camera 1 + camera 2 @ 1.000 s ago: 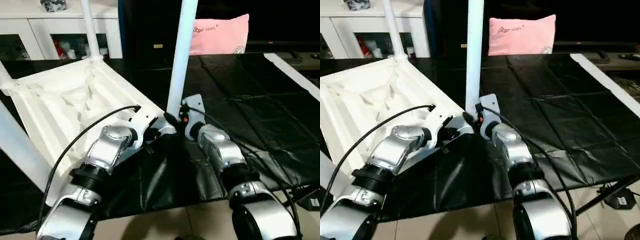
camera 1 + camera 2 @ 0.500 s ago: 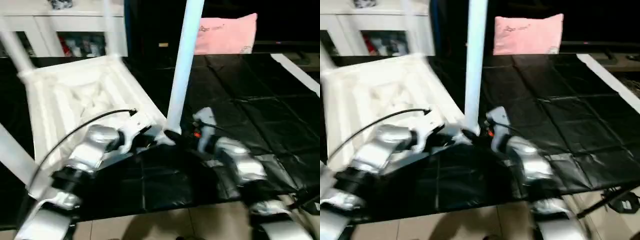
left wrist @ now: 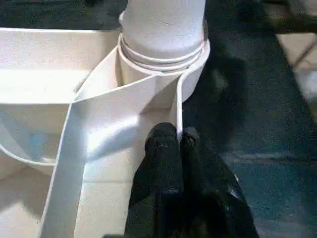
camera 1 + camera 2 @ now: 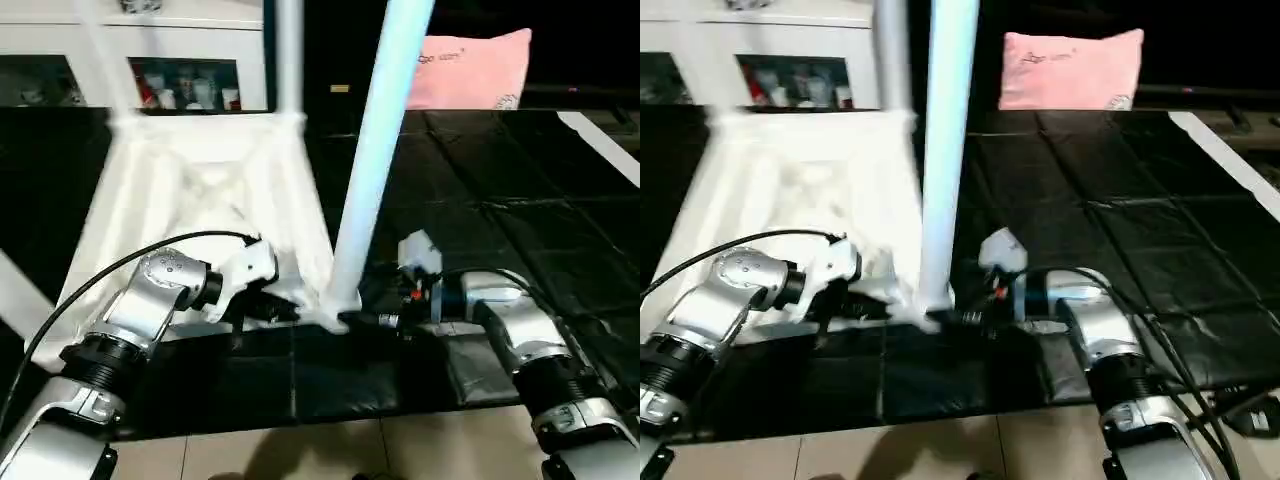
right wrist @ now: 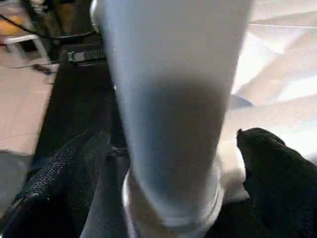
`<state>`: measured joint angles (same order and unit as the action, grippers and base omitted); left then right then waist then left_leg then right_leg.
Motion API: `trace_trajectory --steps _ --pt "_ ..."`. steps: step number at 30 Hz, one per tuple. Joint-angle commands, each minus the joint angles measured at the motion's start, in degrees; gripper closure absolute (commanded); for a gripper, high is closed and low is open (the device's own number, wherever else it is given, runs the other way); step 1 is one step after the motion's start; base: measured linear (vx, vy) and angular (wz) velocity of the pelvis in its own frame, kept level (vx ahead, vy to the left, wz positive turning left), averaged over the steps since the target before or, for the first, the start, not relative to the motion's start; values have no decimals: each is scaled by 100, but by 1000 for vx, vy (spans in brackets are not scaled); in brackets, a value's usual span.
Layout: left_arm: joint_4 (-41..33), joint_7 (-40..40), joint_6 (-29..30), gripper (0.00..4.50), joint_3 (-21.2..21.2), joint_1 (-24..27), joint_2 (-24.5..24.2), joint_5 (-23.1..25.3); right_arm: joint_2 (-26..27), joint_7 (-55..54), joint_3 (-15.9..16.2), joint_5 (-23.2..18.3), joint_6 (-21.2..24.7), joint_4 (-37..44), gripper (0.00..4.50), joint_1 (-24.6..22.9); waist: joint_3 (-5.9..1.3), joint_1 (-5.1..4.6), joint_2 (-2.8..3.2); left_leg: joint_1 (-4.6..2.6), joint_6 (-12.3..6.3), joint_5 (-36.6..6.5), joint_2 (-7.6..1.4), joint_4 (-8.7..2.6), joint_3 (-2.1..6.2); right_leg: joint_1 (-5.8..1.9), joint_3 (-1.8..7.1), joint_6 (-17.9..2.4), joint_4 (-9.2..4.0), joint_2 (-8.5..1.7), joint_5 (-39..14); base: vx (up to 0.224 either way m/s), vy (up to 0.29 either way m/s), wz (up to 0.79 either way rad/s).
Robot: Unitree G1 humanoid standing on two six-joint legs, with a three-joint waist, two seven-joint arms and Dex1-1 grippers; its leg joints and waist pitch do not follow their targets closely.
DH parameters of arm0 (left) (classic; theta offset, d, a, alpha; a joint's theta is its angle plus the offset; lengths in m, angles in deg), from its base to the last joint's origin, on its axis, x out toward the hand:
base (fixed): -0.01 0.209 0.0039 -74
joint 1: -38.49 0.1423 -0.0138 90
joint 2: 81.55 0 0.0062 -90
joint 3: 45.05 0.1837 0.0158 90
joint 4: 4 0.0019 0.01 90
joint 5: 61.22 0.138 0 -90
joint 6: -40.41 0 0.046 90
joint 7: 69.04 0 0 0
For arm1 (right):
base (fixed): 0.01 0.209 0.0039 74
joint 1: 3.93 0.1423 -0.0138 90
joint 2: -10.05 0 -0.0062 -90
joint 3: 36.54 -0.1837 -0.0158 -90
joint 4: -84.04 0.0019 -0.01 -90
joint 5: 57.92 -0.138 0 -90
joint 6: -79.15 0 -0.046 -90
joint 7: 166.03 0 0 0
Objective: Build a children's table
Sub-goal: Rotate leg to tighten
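My right claw (image 5: 163, 163) is open around the leg (image 4: 375, 160), so I should close on it next.

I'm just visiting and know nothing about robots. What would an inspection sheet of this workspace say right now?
Surface: black sheet, creased, over the work area.
Job's things: white table top lying underside up; nearest leg standing in its corner socket; further legs rising behind.
Clutter: nothing seen.
Grippers: left gripper shut, pinching a rib beside the socket; right gripper open, fingers either side of the leg.
Cables: black cable looping over the left forearm.
Surroundings: pink pillow; white cabinet with glass doors.
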<state>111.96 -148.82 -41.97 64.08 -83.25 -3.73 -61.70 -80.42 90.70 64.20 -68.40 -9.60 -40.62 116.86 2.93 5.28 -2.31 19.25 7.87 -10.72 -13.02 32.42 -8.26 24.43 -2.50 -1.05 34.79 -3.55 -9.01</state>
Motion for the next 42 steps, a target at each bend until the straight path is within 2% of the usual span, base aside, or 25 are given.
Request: trace_trajectory --steps 1,6,7,9,21,24,26,28,29,31,32,35,36,37,38,39,40,41,42 --pt "-115 -303 -95 450 331 -27 34 5 -37 319 54 -58 114 -66 31 119 -360 -32 33 62 -288 -1192 41 -332 -176 -380 168 -1183 -386 -258 -1439 0 0 0" --pt "-72 -417 -150 450 335 -61 -1 -3 -70 787 211 -136 224 -223 73 215 -367 -18 27 78 -296 -1118 41 -318 -176 -394 160 -1220 -368 -263 -1341 0 0 0" --pt "-75 -446 -163 450 336 -54 -19 -1 -82 861 228 -134 221 -249 73 223 -365 -18 -4 83 -288 -1093 43 -320 -177 -398 161 -1190 -375 -268 -1388 0 0 0" --pt "-81 -458 -164 450 337 -49 -30 -3 -88 885 236 -132 227 -255 81 226 -369 -11 9 75 -284 -1059 40 -318 -175 -393 162 -1175 -368 -267 -1396 0 0 0" --pt "-29 -482 -182 450 329 -37 -64 0 -92 1076 233 -163 261 -334 201 221 -375 4 9 71 -262 -1012 44 -312 -177 -392 159 -1188 -357 -258 -1329 0 0 0" --pt "25 -453 -192 450 318 -58 -53 18 -79 1117 242 -175 282 -317 226 190 -375 12 33 66 -255 -1045 43 -312 -176 -389 158 -1198 -358 -256 -1328 0 0 0" --pt "59 -423 -189 450 305 -71 -45 30 -74 1126 248 -178 294 -296 234 165 -375 12 22 66 -245 -1070 46 -310 -177 -391 159 -1191 -361 -259 -1367 0 0 0" --pt "82 -347 -127 450 269 -72 -22 23 -58 1074 238 -169 280 -275 237 133 -373 11 46 64 -229 -1108 46 -313 -172 -391 159 -1179 -366 -256 -1414 0 0 0" --pt "92 -260 -80 450 227 -69 10 9 -35 980 218 -153 245 -259 239 101 -375 13 40 61 -224 -1123 46 -311 -174 -391 159 -1178 -371 -258 -1426 0 0 0" --pt "61 79 139 450 93 -58 152 -34 103 391 130 -41 230 -282 241 49 -365 11 27 57 -208 -1162 46 -317 -172 -384 160 -1161 -375 -258 -1495 0 0 0" --pt "48 163 194 450 62 -57 190 -43 147 209 108 -5 246 -290 242 41 -353 2 25 57 -196 -1191 46 -322 -177 -375 166 -1148 -385 -260 -1549 0 0 0" --pt "-4 429 386 450 -26 -57 309 -55 294 -263 28 34 419 -291 245 36 -325 -57 18 48 -110 -1482 70 -349 -146 -372 153 -921 -449 -257 -2245 0 0 0" --pt "-97 791 671 450 -143 -74 489 -73 513 -826 -65 73 592 -308 246 62 -318 -68 41 38 -104 -1574 75 -351 -135 -356 146 -829 -485 -264 -2495 0 0 0" --pt "-167 1082 890 450 -236 -92 634 -86 688 -1242 -133 99 706 -324 246 87 -307 -98 25 49 -82 -1590 81 -352 -141 -357 150 -782 -490 -257 -2586 0 0 0" --pt "-235 1445 1155 450 -350 -133 839 -105 948 -1809 -233 117 853 -401 246 157 -310 -139 31 55 -18 -1611 102 -359 -109 -364 123 -638 -514 -266 -2869 0 0 0" --pt "-235 1445 1155 450 -350 -133 839 -105 948 -1809 -233 117 853 -401 246 157 -311 -183 16 67 0 -1611 108 -353 -117 -364 127 -606 -517 -259 -2899 0 0 0" --pt "-242 1846 1342 450 -467 -192 1052 -96 1187 -2303 -308 142 960 -514 246 245 -308 -203 12 67 4 -1612 117 -354 -103 -359 115 -564 -535 -265 -2993 0 0 0" --pt "-242 1846 1342 450 -467 -192 1052 -96 1187 -2303 -308 142 960 -514 246 245 -314 -263 5 80 23 -1586 128 -348 -95 -359 105 -518 -543 -260 -3065 0 0 0" --pt "-207 2264 1520 450 -567 -279 1291 -76 1453 -2848 -389 162 1067 -710 246 377 -316 -326 -10 92 -5 -1589 143 -328 -99 -359 101 -486 -546 -251 -3135 0 0 0"
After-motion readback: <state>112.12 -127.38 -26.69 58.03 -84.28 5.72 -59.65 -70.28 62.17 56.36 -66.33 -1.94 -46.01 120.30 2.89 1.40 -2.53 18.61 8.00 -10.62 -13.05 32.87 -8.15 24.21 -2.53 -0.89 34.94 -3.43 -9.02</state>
